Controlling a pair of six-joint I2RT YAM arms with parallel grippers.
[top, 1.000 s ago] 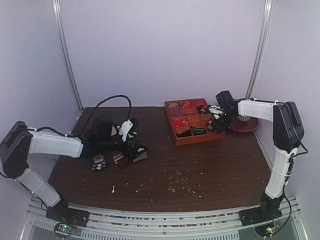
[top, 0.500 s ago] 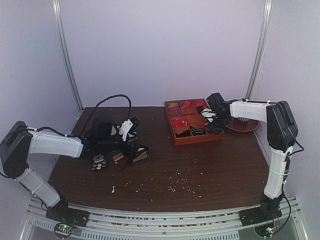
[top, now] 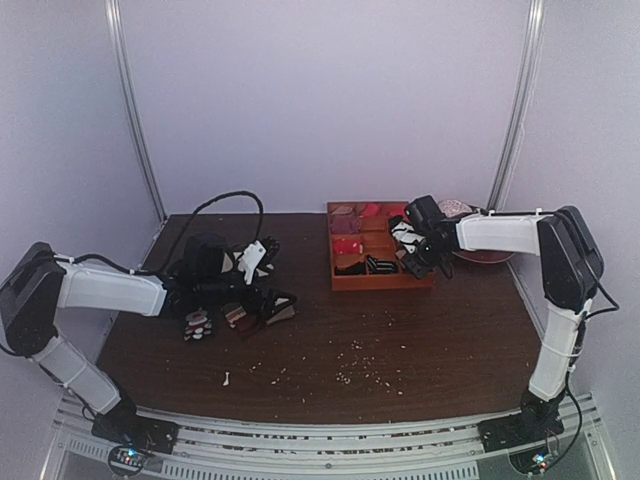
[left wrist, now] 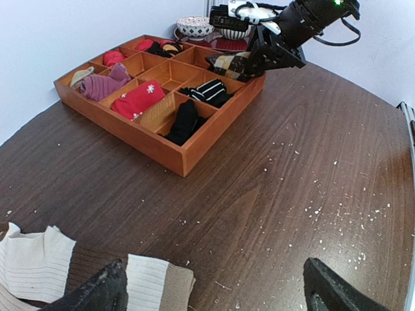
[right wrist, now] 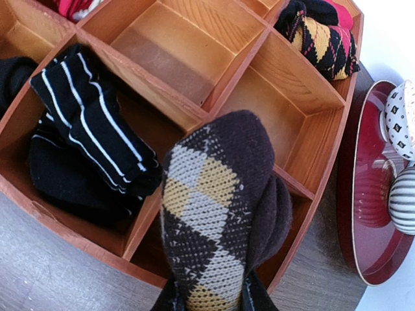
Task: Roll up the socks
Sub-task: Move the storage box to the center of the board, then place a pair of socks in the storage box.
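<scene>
Rolled argyle socks (right wrist: 220, 214): soft, light, probably springy. Right tool (right wrist: 209, 297) is clamped on the roll's lower end above the wooden tray (right wrist: 78, 241). Grip mid-roll or it may unroll. Left tool (left wrist: 211, 293) is wide open and empty over the tabletop (left wrist: 292, 194).

No readable text.
Nothing legible on the socks (right wrist: 217, 214) or the wooden tray (right wrist: 165, 92) — no letters, numbers or labels.
</scene>
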